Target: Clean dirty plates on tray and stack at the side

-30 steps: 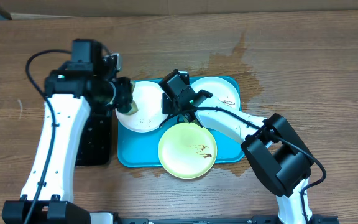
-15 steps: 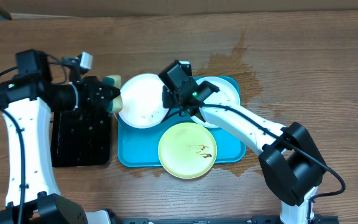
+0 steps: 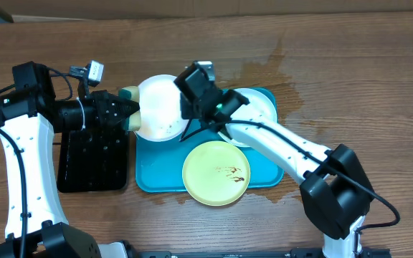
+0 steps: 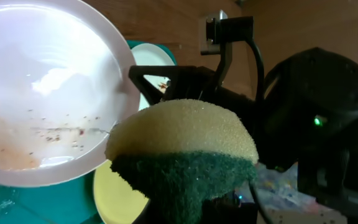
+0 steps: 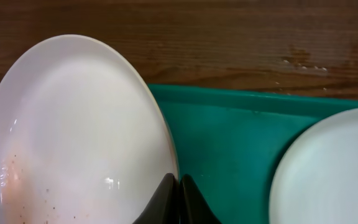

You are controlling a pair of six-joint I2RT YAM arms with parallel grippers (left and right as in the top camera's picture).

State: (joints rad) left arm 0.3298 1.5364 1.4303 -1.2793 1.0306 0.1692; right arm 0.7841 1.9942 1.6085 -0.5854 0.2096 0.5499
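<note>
My right gripper is shut on the rim of a white plate, which it holds tilted over the left end of the turquoise tray. Brown specks and a faint smear mark the plate's face. My left gripper is shut on a yellow-and-green sponge that sits right at the plate's left edge. A yellow-green plate with brown smears lies at the tray's front. A second white plate lies at the tray's right end, partly under my right arm.
A black tray lies left of the turquoise tray, under my left arm. A damp stain darkens the wooden table behind the tray. The yellow-green plate overhangs the tray's front rim.
My left arm swung out to the left, taking the sponge off the plate's face to its left edge. My right gripper tilted the white plate up and lifted it.
</note>
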